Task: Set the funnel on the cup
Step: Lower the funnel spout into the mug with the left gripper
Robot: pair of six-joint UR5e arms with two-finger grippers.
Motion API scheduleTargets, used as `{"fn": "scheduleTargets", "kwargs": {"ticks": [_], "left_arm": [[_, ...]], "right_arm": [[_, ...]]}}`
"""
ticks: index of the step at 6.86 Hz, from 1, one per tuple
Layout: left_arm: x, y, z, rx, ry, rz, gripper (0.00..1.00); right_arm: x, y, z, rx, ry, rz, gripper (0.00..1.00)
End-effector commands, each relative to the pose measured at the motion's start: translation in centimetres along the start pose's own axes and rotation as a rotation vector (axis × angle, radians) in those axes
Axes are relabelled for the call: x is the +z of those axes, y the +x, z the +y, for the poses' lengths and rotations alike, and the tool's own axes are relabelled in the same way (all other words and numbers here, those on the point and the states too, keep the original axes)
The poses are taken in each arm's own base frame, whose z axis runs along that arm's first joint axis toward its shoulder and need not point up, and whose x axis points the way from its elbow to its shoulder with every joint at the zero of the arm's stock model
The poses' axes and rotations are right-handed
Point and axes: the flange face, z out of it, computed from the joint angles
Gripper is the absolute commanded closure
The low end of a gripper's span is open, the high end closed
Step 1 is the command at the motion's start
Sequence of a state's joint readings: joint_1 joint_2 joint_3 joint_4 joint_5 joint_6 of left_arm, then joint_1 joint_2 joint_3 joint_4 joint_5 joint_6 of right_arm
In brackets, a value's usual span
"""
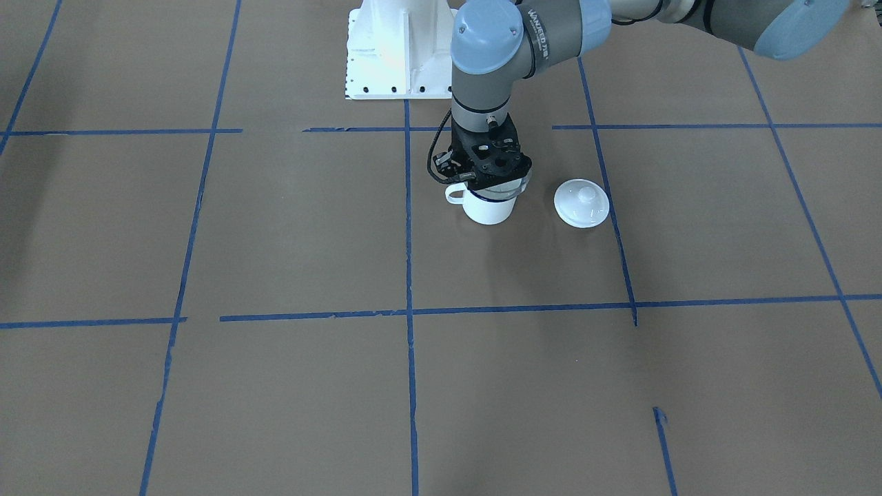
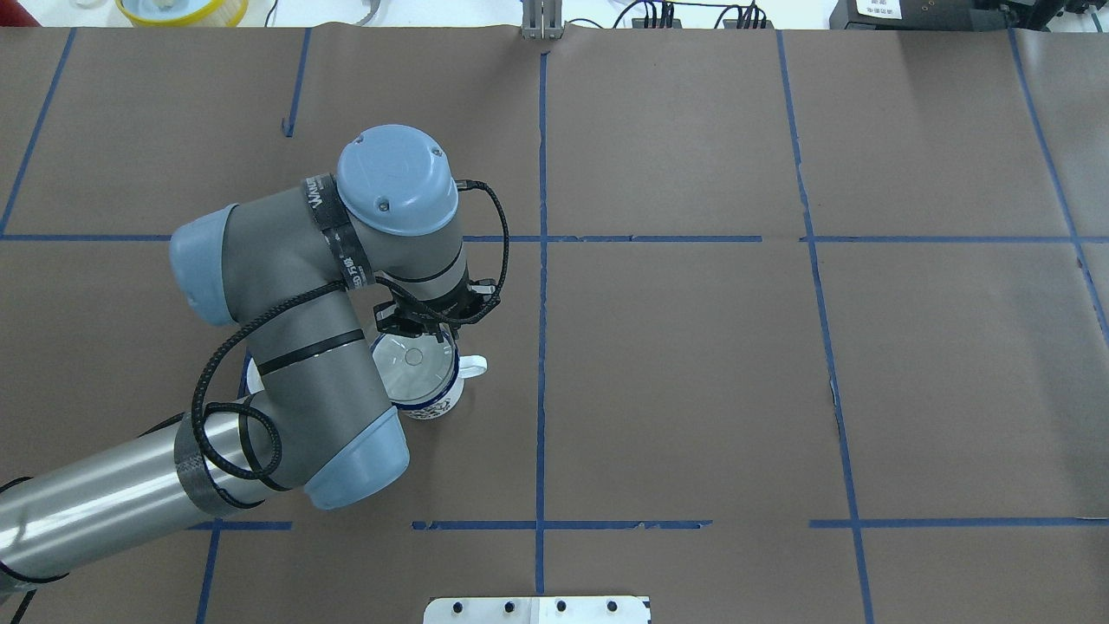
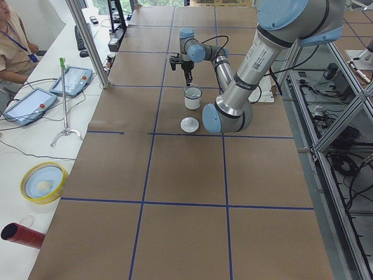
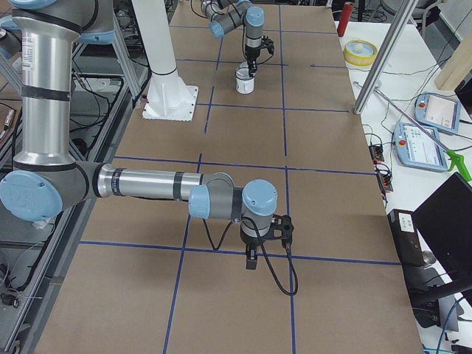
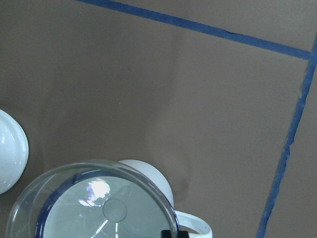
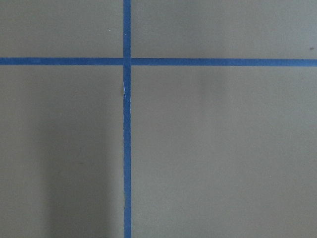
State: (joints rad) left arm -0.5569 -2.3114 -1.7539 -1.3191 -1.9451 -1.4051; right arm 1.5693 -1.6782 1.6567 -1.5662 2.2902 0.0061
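The white mug with a dark blue rim (image 1: 488, 207) stands upright on the brown table, handle towards the table's middle; it also shows in the overhead view (image 2: 435, 404). The clear funnel (image 2: 414, 362) sits over the mug's mouth, spout down inside; in the left wrist view its round rim (image 5: 59, 183) rings the blue rim. My left gripper (image 1: 488, 180) is directly above the mug, shut on the funnel's rim on the handle side; one fingertip (image 5: 171, 233) shows there. My right gripper (image 4: 251, 258) shows only in the exterior right view, far from the mug; it is wide open.
A white domed lid with a knob (image 1: 581, 202) lies on the table just beside the mug, on my left. The robot's white base plate (image 1: 393, 48) is behind the mug. Blue tape lines cross the brown paper. Operators' gear lies beyond the table's far edge (image 2: 182, 10).
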Motion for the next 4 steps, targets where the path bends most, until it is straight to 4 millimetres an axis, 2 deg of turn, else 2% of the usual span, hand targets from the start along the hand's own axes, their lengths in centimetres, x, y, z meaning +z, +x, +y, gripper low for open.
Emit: {"fn": "scheduleTargets", "kwargs": {"ticks": [1,2,3,4], "left_arm": [[-0.3,-0.2,0.1,0.035,0.001,0.007,0.00],[-1.6,-0.5,0.5,0.083,0.010,0.031,0.00],[-3.8,-3.0,0.9,0.147,0.030,0.065,0.00],[-7.1,-7.7,-1.0,0.231,0.088,0.098,0.00]], "right_arm": [[0.0,0.0,0.0,0.000,0.000,0.000,0.00],[0.0,0.0,0.0,0.000,0.000,0.000,0.00],[0.0,0.0,0.0,0.000,0.000,0.000,0.00],[0.0,0.0,0.0,0.000,0.000,0.000,0.00]]}}
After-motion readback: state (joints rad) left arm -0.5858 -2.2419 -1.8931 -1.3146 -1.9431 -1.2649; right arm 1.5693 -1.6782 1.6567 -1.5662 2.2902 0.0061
